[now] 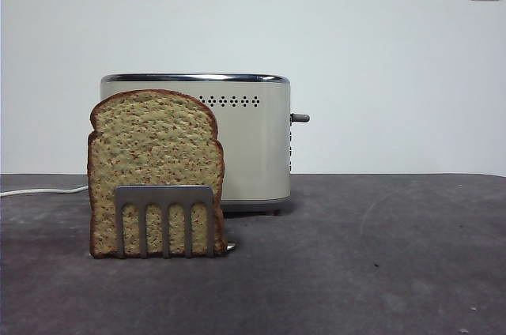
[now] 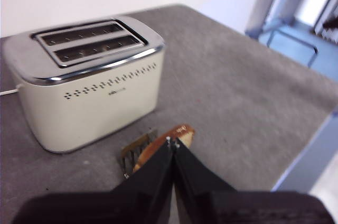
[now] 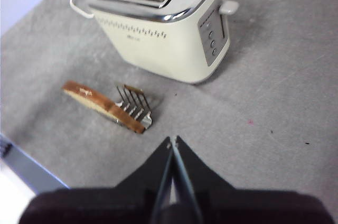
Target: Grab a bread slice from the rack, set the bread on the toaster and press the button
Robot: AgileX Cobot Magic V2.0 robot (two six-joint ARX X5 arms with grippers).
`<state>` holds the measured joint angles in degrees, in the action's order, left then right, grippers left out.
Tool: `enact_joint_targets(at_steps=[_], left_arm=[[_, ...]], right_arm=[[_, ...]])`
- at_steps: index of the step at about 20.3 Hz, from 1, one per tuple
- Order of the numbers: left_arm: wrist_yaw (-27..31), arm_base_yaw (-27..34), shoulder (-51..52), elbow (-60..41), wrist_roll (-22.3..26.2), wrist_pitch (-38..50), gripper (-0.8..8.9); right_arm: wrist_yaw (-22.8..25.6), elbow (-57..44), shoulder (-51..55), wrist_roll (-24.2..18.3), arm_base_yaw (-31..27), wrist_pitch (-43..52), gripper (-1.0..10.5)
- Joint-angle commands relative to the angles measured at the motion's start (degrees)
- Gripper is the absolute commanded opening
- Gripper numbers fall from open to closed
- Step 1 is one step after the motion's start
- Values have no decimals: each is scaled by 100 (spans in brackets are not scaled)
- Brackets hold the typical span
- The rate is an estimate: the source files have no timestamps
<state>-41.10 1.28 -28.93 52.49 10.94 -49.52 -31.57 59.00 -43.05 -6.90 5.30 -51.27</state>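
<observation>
I have both arms raised above the table, neither touching anything. My left pincer (image 2: pixel 172 142) hangs over the slice of bread (image 1: pixel 154 161) with its two black jaws pressed tip to tip, holding nothing; my right pincer (image 3: pixel 172 140) is likewise closed to a thin seam and empty, poised over bare table (image 3: pixel 274 129) short of the rack (image 1: pixel 165 219). Neither arm shows in the front view. The slice stands upright in the rack, its domed crust well above the slotted steel plate, and rack and slice sit nearer the table's front edge than the toaster (image 1: pixel 237 141), just in front of it and toward its cord end. The toaster's two slots (image 2: pixel 87 40) face up and are uncovered. The button (image 1: pixel 300 118) sticks out from the toaster's narrow end, on the side away from the bread, with open table beyond it. A white cord (image 1: pixel 43 190) trails from the other end toward the table's edge. In the left wrist view the table's corner and side edge lie past the toaster, with broad grey surface between.
</observation>
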Motion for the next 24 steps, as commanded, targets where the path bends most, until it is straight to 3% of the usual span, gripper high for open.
enact_joint_targets(at_steps=[1,7,8,10,11,17,24], left_arm=[[20,-138,-116,122,546,-149,-8],[57,-422,-302,136,584,-155,14],[66,-492,-350,136,588,-151,138],[111,-656,-450,136,671,-92,518],[192,-756,-503,151,787,-70,550],[1049,-1814,-1539,824,1624,-238,548],[2752,-3305,-3364,1637,2879,-466,543]], right_arm=[[-24,48,-11,-330,15,-26,-12],[-20,48,-20,-330,15,-28,-12],[-20,48,-20,-330,15,-28,-12],[-22,48,-20,-330,15,-28,-12],[-22,48,-20,-330,15,-28,-12],[-22,48,-46,-330,15,-33,-12],[-22,48,-46,-332,15,-33,-12]])
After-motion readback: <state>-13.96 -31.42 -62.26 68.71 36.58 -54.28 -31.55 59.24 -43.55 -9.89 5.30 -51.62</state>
